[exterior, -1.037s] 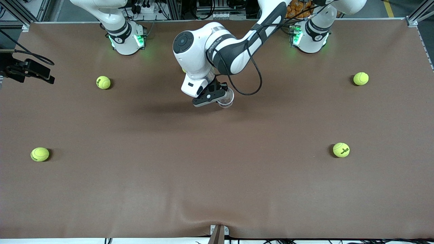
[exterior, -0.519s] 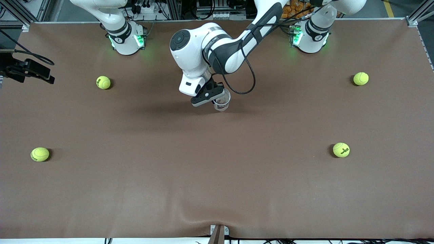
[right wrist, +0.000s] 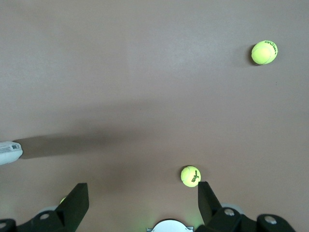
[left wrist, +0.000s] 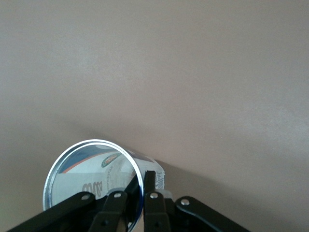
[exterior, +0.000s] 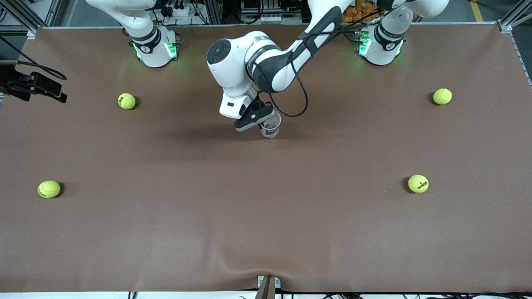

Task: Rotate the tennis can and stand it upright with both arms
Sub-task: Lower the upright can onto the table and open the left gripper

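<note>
The left tool (exterior: 262,120) is clamped on the rim of the tennis can (exterior: 270,126), holding it near upright over mid-surface (exterior: 266,207), open mouth up. The right tool (right wrist: 140,203) waits spread wide, high near its base.

Tennis can (left wrist: 91,169): clear glossy plastic, seemingly metal rim; table (exterior: 266,216): matt brown cloth.

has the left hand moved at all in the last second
Yes: the left hand, shut on the tennis can, has shifted slightly downward.
</note>
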Available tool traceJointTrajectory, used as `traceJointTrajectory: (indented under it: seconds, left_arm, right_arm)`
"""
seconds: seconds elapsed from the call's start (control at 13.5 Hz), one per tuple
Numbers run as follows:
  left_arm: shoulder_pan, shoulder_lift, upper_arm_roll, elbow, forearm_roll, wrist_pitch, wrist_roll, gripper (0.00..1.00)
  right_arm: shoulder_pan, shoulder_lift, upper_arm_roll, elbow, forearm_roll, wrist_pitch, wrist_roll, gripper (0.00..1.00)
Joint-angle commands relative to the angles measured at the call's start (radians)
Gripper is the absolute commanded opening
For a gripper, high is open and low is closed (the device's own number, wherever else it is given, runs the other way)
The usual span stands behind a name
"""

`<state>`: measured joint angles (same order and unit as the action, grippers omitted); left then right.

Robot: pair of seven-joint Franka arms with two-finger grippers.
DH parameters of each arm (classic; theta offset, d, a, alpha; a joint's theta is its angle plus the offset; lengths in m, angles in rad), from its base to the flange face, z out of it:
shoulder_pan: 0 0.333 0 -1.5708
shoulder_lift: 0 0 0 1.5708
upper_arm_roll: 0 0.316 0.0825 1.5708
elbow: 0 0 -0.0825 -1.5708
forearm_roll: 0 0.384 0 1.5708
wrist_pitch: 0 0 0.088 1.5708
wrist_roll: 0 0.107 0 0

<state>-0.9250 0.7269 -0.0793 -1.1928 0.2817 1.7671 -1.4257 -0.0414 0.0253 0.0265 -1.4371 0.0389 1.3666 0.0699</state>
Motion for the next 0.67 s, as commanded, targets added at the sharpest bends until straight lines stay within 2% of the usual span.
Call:
traceJointTrajectory:
  seconds: [0.0,0.07,0.3,0.52,0.59]
  left_arm:
    - [-0.011,-0.001,0.007,-0.001,0.031,-0.001,-0.029,0.27]
    - [-0.011,-0.003,0.006,-0.001,0.03,-0.006,-0.032,0.4]
    - [-0.011,-0.009,0.004,-0.001,0.03,-0.009,-0.064,0.48]
    - [-0.011,-0.017,0.004,0.002,0.027,-0.009,-0.064,0.79]
    - [-0.009,-0.021,0.004,0.002,0.024,-0.011,-0.062,0.95]
  right_arm:
    - [0.003,-0.005,-0.003,0.003,0.003,0.0,-0.009,1.0]
    - [0.003,-0.007,-0.003,0.003,0.001,0.0,-0.009,1.0]
    - [0.003,-0.007,-0.003,0.003,0.001,0.0,-0.009,1.0]
    - [0.003,-0.005,-0.003,0.004,0.001,0.0,-0.009,1.0]
    - [0.003,-0.007,-0.003,0.004,0.001,0.0,-0.009,1.0]
